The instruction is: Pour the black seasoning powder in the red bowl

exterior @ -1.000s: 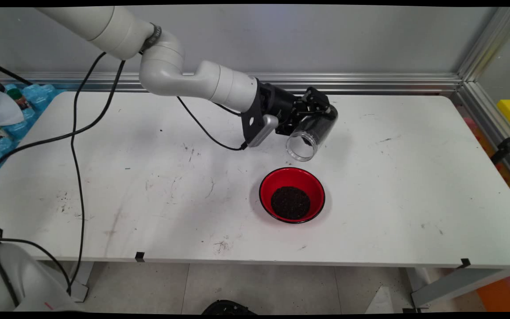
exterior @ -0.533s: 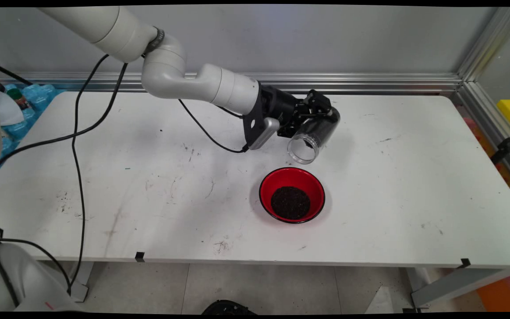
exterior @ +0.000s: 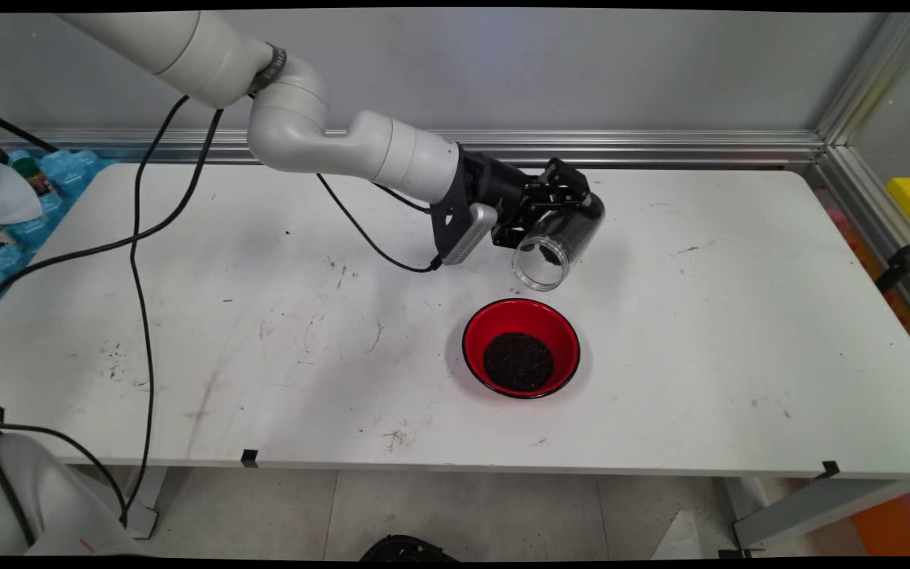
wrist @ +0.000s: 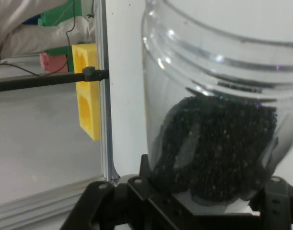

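Item: clear plastic jar [exterior: 559, 237], open-mouthed, part-filled with dark granules [wrist: 218, 143]. Held by the black gripper [exterior: 554, 207], which is closed around the jar's far, closed end. The jar is tilted, mouth somewhat up and toward the near side, in the air above the white table [exterior: 739, 332].

Item: red bowl [exterior: 521, 347], black-rimmed, standing on the table just near of the jar's mouth, apart from it. A mound of the same dark granules lies in its bottom.

Risks, as judged:
- The jar's mouth hangs over bare table just beyond the bowl's far rim, not squarely over the bowl; granules poured from here could land on the table.
- The grip is near one end of a smooth-walled jar; a slip or rotation in the jaws would change the tilt abruptly and dump the contents.

View differences:
- Main view: gives the jar's position relative to the bowl and the tilt; contents barely readable.
- Hand view: shows the granules heaped at the gripper end of the jar, short of the threaded neck; also a yellow block [wrist: 87, 88] beyond the table's edge. The bowl is not in it.
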`<state>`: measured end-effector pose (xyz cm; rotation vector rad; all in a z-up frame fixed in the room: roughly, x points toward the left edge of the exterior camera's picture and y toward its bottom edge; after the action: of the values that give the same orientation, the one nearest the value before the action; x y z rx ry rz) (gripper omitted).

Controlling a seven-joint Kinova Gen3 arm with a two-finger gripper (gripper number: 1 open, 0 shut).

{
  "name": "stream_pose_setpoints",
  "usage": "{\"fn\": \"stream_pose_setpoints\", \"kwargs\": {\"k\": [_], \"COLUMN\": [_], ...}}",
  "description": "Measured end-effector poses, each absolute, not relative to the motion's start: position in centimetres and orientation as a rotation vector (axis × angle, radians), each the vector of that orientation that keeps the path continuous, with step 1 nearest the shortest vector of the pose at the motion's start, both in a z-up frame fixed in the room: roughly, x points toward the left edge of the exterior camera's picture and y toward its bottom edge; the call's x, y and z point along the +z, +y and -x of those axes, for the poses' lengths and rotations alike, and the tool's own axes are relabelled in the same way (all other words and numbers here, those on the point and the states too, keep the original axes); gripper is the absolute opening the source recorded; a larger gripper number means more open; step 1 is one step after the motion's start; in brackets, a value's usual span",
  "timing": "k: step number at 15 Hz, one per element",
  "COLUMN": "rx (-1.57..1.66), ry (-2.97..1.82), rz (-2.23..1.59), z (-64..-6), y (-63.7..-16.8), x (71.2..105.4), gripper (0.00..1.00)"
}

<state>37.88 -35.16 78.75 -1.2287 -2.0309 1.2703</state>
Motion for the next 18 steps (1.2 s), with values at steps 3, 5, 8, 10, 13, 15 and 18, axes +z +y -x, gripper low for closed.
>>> {"fn": "stream_pose_setpoints", "kwargs": {"k": [3, 5, 8, 10, 13, 15, 18], "rx": [1.251, 1.246, 1.249, 1.257, 1.270, 1.278, 1.290], "ry": [-2.036, -2.032, -2.014, -1.995, -1.962, -1.945, -1.918], "rz": [1.215, 1.210, 1.209, 1.211, 1.214, 1.218, 1.225], "z": [-38.3, -38.7, -39.1, -39.4, -39.6, -39.6, -39.7], "y": [-35.0, -34.9, -34.8, -34.7, -34.6, -34.6, -34.7], "x": [78.7, 78.6, 78.2, 77.9, 77.3, 77.1, 76.7], "gripper": [0.00, 0.00, 0.00, 0.00, 0.00, 0.00, 0.00]}}
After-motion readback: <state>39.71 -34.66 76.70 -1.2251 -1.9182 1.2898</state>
